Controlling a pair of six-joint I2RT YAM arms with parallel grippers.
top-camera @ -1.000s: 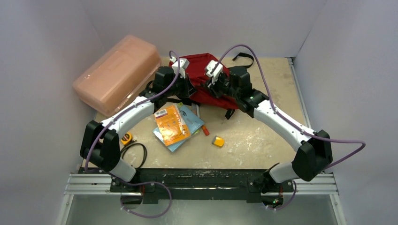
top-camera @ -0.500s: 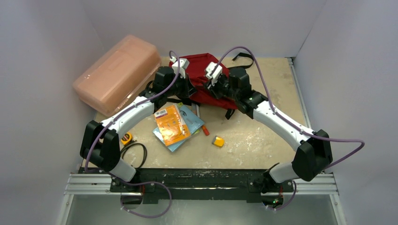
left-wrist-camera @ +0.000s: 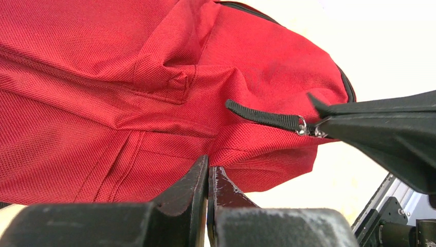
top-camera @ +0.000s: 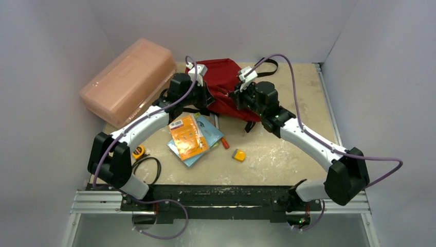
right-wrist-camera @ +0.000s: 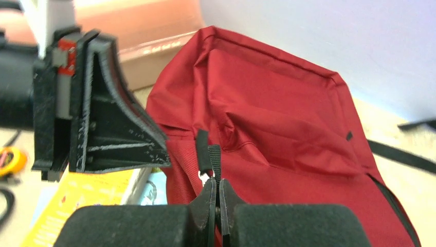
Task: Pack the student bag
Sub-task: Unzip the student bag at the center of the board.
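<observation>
The student bag (top-camera: 222, 72) lay crumpled at the upper middle of the top view, on the far part of the surface (top-camera: 293, 149), with both arms reaching in to it from the lower corners. One of its black straps (top-camera: 266, 64) trailed off toward the upper right.

The left pincer (left-wrist-camera: 208, 174) met the bag at its left edge. In the left wrist view its two fingers were pressed almost together, nipping a fold of the red cloth at the bottom centre of the frame. The right pincer (right-wrist-camera: 217, 191) came in from the right side of the bag. Its fingers were drawn tight on the zipper pull (right-wrist-camera: 204, 150), a short black tab with a small metal ring. In the left wrist view this tab stretched taut from the middle of the frame toward the right edge.

The pink box (top-camera: 128, 77) sat at the upper left of the top view, close to the bag and apart from it. Below the bag, near the frame's centre, an orange packet (top-camera: 188, 135) rested on a blue booklet (top-camera: 213, 135). A small yellow block (top-camera: 238, 155) lay just to their lower right. Further left, near the left arm's base, were a yellow tape measure (top-camera: 138, 152) and a loop of black cable (top-camera: 148, 167).
</observation>
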